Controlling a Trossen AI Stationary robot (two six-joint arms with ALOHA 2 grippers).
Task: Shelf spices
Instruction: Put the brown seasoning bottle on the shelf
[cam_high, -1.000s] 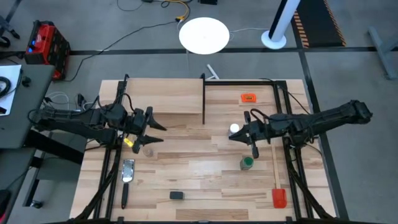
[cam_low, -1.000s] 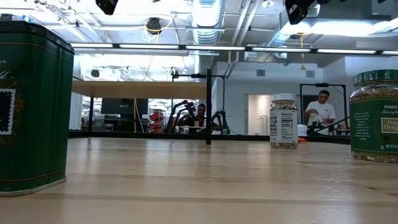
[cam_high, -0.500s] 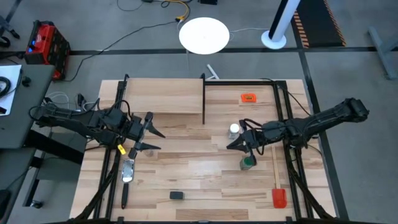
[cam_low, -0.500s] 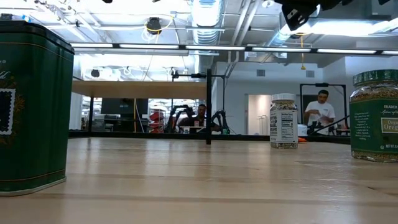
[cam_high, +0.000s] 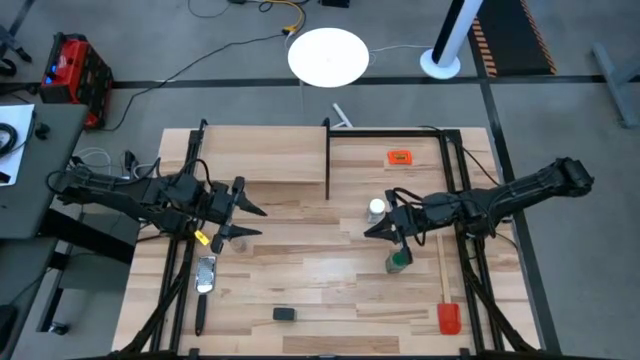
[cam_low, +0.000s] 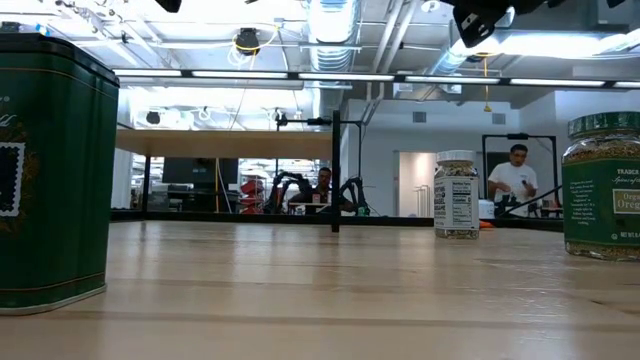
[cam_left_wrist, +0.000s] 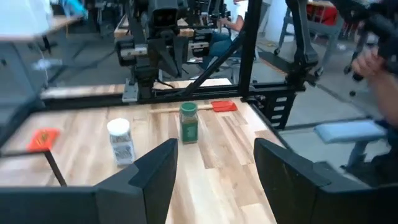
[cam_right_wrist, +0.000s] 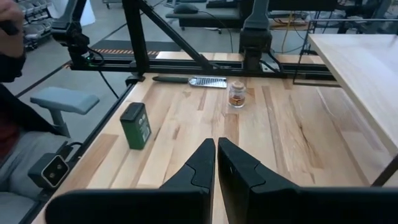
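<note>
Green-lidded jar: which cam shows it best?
Left wrist view: the green-lidded jar stands whole and unblocked, lid and body both visible. High view shows only its top, partly under the right tool. Low view cuts it at the frame edge. Right wrist view misses it.

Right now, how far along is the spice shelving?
Nothing looks shelved: the shelf carries no jar. Nothing is in hand: the left gripper is open above the brownish jar, and the right gripper is shut and empty between the white-lidded jar and the green-lidded jar. All four spices are left, including the green tin near the front edge.
</note>
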